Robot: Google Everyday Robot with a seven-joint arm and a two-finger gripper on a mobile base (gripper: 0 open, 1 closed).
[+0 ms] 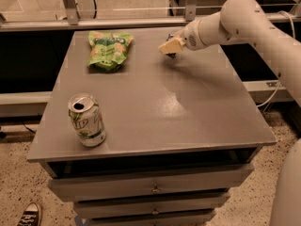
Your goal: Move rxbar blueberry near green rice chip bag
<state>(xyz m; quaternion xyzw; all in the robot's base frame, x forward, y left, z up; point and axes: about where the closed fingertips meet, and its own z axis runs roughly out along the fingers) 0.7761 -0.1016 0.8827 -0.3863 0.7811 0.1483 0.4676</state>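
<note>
Step in hand: by my reading, the carry leg, bringing the rxbar blueberry [172, 55] across toward the green rice chip bag [109, 50].
Gripper: the gripper [170, 46] hangs low over the far middle of the bench [188, 117], on the end of a white arm [235, 18] reaching in from the right.
Grasp: it is clenched on the bar.
Bar: only a small dark scrap shows just under the gripper tip, and whether it touches the bench is unclear.
Bag: lies flat at the far left of the bench, apart from the gripper.
Next move: probably a leftward shift, then setting the bar down just beside the bag, not on it.
Bystander: a green-and-white soda can [87, 120] stands upright near the front left, well off that path.
Surface: plain grey bench top, drawers [153, 188] below.
Room: speckled floor, a shoe [31, 214] at the lower left.
</note>
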